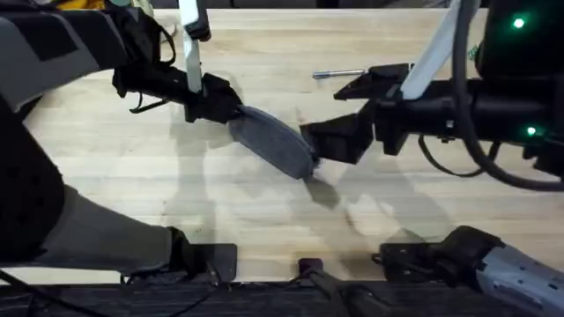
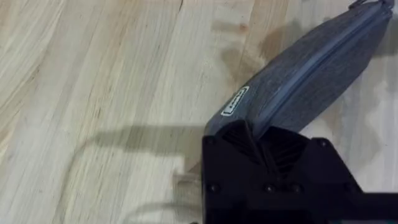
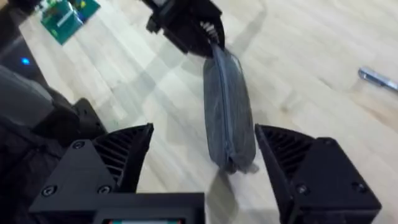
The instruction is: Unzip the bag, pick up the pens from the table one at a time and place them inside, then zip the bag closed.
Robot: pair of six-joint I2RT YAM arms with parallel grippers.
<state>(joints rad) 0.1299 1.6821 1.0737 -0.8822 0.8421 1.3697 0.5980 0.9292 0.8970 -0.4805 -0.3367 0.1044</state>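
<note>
Overhead view: the bag [image 1: 271, 141] lies at an angle near the middle of the table [image 1: 132, 194], its far-left end up toward the left gripper [image 1: 231, 110] and its near-right end down toward the right gripper [image 1: 322, 145]. The left gripper is clamped on the bag's far-left end. The right gripper sits at the opposite end, its fingers spread to either side of the bag's tip; whether they touch the fabric cannot be told. One pen [image 1: 339, 74] (silver-grey) lies on the bare wood farther back, well apart from the bag and just left of the right arm. What the bag contains cannot be seen.

Left wrist view: the bag [image 2: 311, 74] extends away from the left gripper [image 2: 258, 140], whose black fingers are pinched together on the bag's end beside a small label. The zipper [image 2: 314, 65] runs along the bag's length and looks shut over the stretch shown. The table [image 2: 93, 74] beside it is bare.

Right wrist view: the right gripper [image 3: 202, 162] is spread wide, the bag [image 3: 227, 112] lying between its fingers with its rounded end nearest. The left gripper [image 3: 208, 37] pinches the far end. The pen [image 3: 378, 78] rests on the table [image 3: 311, 50], off to one side.
</note>
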